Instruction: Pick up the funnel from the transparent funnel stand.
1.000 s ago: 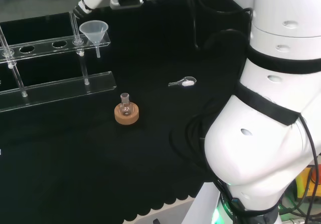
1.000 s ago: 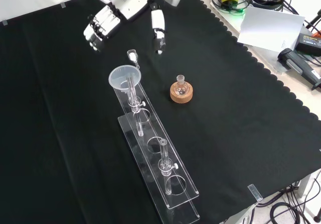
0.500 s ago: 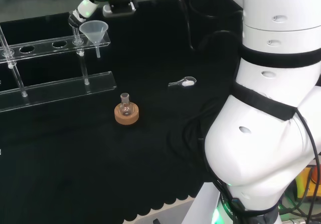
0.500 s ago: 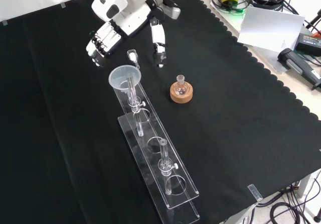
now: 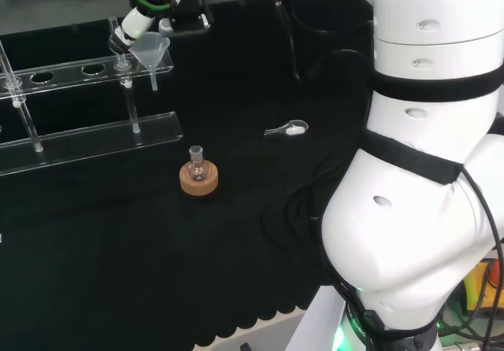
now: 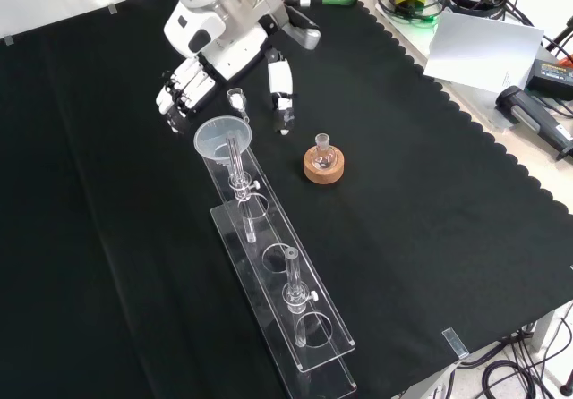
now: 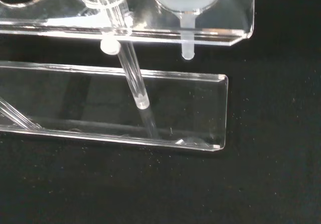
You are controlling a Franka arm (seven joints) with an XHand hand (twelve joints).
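A translucent funnel [image 6: 224, 139] sits in the end hole of the clear plastic funnel stand [image 6: 285, 296]; in the head view the funnel [image 5: 152, 53] is at the right end of the stand [image 5: 87, 138]. The hand [image 6: 222, 46] hovers just beyond the funnel, open: its fingers [image 6: 177, 95] hang to the left of the funnel's rim and its thumb [image 6: 280, 90] to the right, neither touching it. In the wrist view the funnel's spout [image 7: 187, 38] pokes down through the stand's top plate [image 7: 235, 30].
A small round-bottom flask on a cork ring [image 6: 323, 163] stands right of the stand in the front view. A small clear scoop [image 5: 288, 129] lies on the cloth. Cables and papers [image 6: 483, 46] lie beyond the cloth's scalloped edge.
The hand has come down and towards the funnel over the last second; its fingers and thumb now flank the rim. The funnel and the stand have not moved.
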